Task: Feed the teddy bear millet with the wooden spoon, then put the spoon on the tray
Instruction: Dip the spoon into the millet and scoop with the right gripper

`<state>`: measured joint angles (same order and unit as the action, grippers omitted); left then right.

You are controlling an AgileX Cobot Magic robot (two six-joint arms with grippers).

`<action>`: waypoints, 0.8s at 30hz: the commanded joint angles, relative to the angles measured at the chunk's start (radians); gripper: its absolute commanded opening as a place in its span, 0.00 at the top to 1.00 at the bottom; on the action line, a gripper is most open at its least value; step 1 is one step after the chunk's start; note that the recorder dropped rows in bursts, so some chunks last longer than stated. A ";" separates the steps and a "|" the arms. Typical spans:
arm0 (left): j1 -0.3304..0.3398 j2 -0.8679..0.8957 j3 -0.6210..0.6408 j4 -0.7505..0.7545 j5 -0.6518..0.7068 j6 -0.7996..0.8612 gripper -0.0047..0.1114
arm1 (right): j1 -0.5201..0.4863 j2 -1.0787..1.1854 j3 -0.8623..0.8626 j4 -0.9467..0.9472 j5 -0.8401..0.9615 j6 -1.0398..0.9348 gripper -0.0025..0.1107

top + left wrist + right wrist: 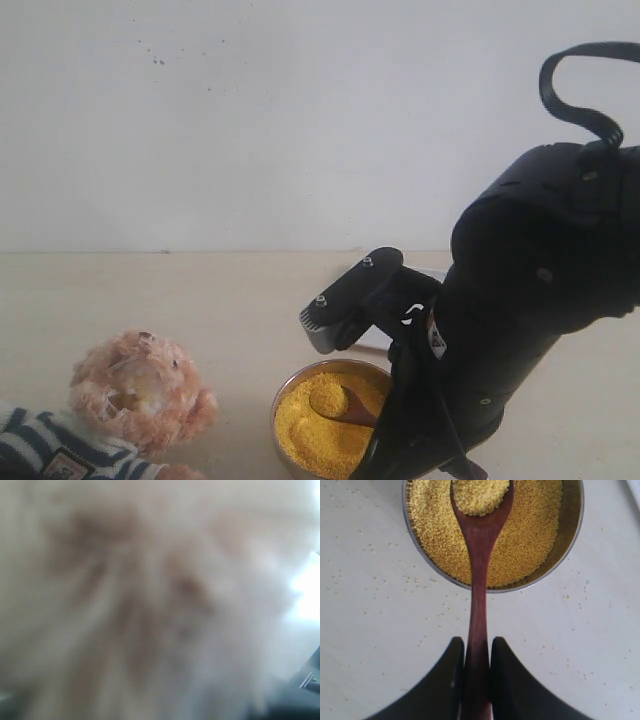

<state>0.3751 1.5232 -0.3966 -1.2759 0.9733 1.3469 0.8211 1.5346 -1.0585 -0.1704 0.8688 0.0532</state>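
The teddy bear (140, 395) lies at the lower left, its striped shirt at the frame edge. In the left wrist view, blurred light fur (150, 595) fills the picture and hides the left gripper's jaws. A round metal bowl (572, 530) holds the millet (530, 535); it also shows beside the bear (300, 425). My right gripper (477, 642) is shut on the thin handle of the wooden spoon (479, 565). The spoon's oval bowl carries a heap of millet and hovers over the grain (340, 403). A white sliver behind the right wrist may be the tray (372, 344).
Loose yellow grains (375, 575) are scattered over the pale tabletop around the bowl. The bulky black right arm (540, 300) fills the right side and hides the table behind it. A plain white wall stands at the back.
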 commanded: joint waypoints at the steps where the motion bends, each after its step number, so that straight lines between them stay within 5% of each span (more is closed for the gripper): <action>1: 0.002 0.001 0.002 -0.014 0.015 0.007 0.93 | -0.001 -0.008 0.004 -0.003 0.000 -0.014 0.95; 24: 0.002 0.001 0.002 -0.014 0.017 0.007 0.93 | 0.037 -0.008 0.002 -0.075 0.060 -0.038 0.95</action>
<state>0.3751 1.5232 -0.3966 -1.2759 0.9733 1.3469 0.8381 1.5346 -1.0585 -0.2167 0.9022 0.0195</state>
